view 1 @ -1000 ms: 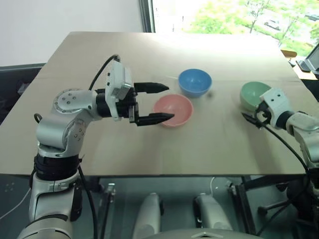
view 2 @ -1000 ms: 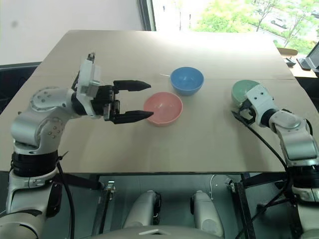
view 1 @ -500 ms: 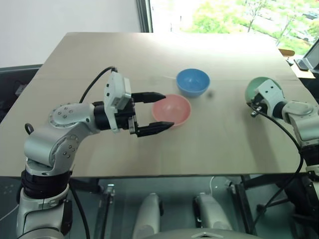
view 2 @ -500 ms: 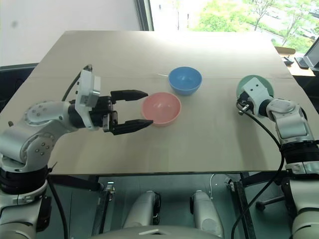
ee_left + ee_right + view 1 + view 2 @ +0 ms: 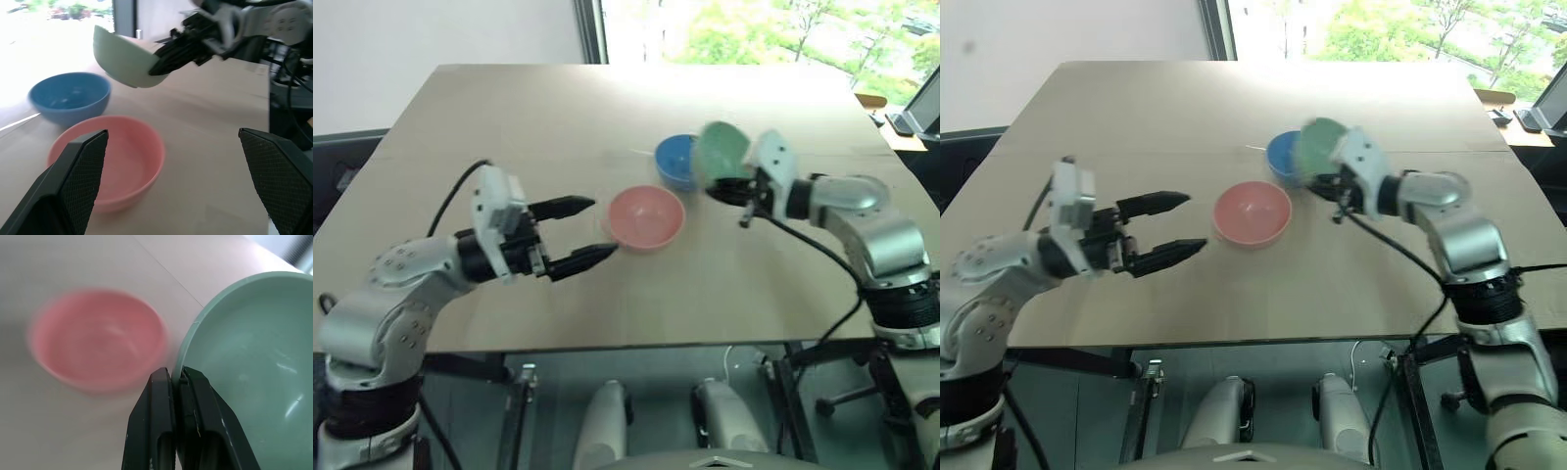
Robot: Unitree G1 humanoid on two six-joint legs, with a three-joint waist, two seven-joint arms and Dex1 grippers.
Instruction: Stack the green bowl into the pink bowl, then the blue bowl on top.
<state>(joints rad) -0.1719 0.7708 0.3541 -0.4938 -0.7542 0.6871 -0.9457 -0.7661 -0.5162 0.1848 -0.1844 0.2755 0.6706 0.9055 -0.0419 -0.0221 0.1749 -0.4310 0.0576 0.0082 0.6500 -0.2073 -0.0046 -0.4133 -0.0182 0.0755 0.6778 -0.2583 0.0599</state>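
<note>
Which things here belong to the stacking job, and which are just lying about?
In the job:
- green bowl, pinched by its rim in the right pincer, off the table
- pink bowl, empty
- blue bowl
- left pincer, open

Lying about:
- dark objects beyond the table's right edge

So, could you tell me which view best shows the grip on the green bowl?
The right wrist view: the right pincer pinches the green bowl's rim. The left wrist view shows it lifted; the eye views show it blurred.

Beside the pink bowl (image 5: 646, 216), the green bowl (image 5: 249, 357) and blue bowl (image 5: 69, 96) look smooth, faintly glossy plastic; the table (image 5: 607, 127) beneath looks matt.
</note>
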